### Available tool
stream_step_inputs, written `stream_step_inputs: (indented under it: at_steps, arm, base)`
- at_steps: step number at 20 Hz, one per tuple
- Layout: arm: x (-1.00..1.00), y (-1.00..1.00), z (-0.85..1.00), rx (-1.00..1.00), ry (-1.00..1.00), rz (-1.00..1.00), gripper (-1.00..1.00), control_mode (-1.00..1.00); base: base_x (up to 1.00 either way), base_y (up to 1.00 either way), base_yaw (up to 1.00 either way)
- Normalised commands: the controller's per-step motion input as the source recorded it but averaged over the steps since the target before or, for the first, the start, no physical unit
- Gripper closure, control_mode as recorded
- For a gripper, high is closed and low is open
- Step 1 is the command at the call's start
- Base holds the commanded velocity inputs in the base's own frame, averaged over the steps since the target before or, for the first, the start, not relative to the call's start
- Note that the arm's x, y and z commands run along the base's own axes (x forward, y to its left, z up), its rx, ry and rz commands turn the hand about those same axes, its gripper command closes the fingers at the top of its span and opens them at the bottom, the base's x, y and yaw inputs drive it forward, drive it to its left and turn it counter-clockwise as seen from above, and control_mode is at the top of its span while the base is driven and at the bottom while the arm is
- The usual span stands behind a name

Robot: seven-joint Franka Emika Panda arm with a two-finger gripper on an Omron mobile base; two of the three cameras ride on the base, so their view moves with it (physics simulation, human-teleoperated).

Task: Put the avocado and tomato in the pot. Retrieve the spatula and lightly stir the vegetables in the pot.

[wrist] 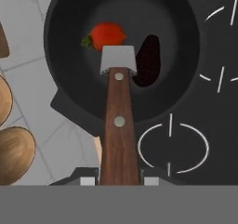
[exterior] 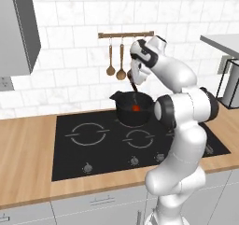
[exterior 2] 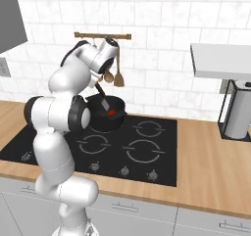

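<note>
Pot (wrist: 65, 14) holds one tomato (wrist: 107, 35), one avocado (wrist: 147, 60), apparently under one spatula (wrist: 118, 102).

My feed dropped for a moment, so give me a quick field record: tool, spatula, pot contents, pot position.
tool: shut on the spatula handle, above the pot
spatula: blade down inside the pot, by the tomato
tomato: in the pot, at the blade's tip
avocado: in the pot, beside the blade
pot: on a rear burner of the cooktop
wall rack: wooden spoons hanging behind the pot
</note>
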Motion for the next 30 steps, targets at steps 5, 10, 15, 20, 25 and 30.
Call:
stream_step_inputs:
  at_steps: [5,10,15,20,25,30]
  arm:
    - [0.38,0.0,-0.29,0.0,0.0,0.0,1.0,-1.0]
    - [0.26,0.0,-0.29,0.0,0.0,0.0,1.0,-1.0]
    - [0.01,0.0,-0.4,0.0,0.07,0.0,1.0,-1.0]
    - [0.18,-0.06,-0.32,0.0,0.07,0.0,1.0,-1.0]
    - [-0.17,-0.21,0.01,0.01,0.15,-0.03,1.0,-1.0]
    - [-0.01,-0.03,-0.11,0.04,0.17,-0.01,1.0,-1.0]
  base:
    - [0.0,0.0,0.0]
    - [0.0,0.0,0.0]
    - [0.0,0.0,0.0]
    - [0.0,0.0,0.0]
    - [0.0,0.0,0.0]
    - [0.0,0.0,0.0]
